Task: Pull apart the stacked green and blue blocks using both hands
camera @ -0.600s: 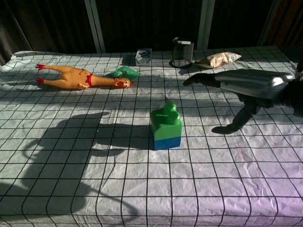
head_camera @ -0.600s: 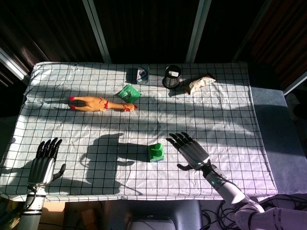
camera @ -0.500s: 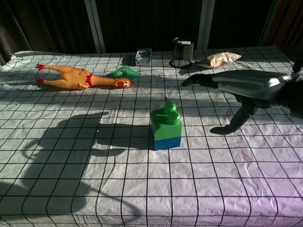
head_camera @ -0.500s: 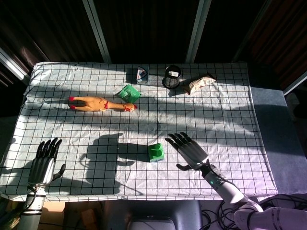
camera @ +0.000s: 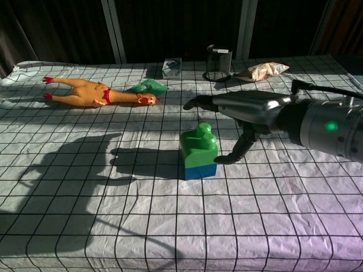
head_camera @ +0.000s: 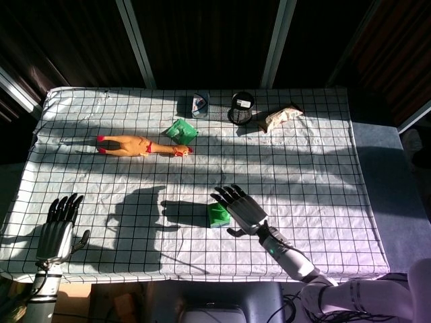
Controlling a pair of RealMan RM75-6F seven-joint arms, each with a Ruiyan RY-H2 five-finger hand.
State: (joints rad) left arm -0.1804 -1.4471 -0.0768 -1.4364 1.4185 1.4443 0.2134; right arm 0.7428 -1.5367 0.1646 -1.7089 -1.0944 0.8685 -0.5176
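The green block (camera: 198, 147) sits stacked on the blue block (camera: 199, 170) near the middle of the checked cloth; the head view shows the green block (head_camera: 217, 214) from above. My right hand (camera: 244, 110) hovers open just right of and above the stack, fingers stretched out flat over it and thumb (camera: 238, 150) hanging down beside it, not touching. In the head view the right hand (head_camera: 242, 208) partly overlaps the block. My left hand (head_camera: 57, 229) hovers open at the table's near left corner, far from the stack, and shows only in the head view.
A rubber chicken (head_camera: 141, 145) lies at the left back. A green packet (head_camera: 180, 130), a small clear box (head_camera: 199, 105), a black mesh cup (head_camera: 241, 108) and a snack bag (head_camera: 279, 117) line the far side. The white gridded tablecloth (head_camera: 323, 175) covers the table.
My right hand has moved left, from well right of the stack to directly beside and over it. The left hand has slid slightly to the left. The blocks have not moved.
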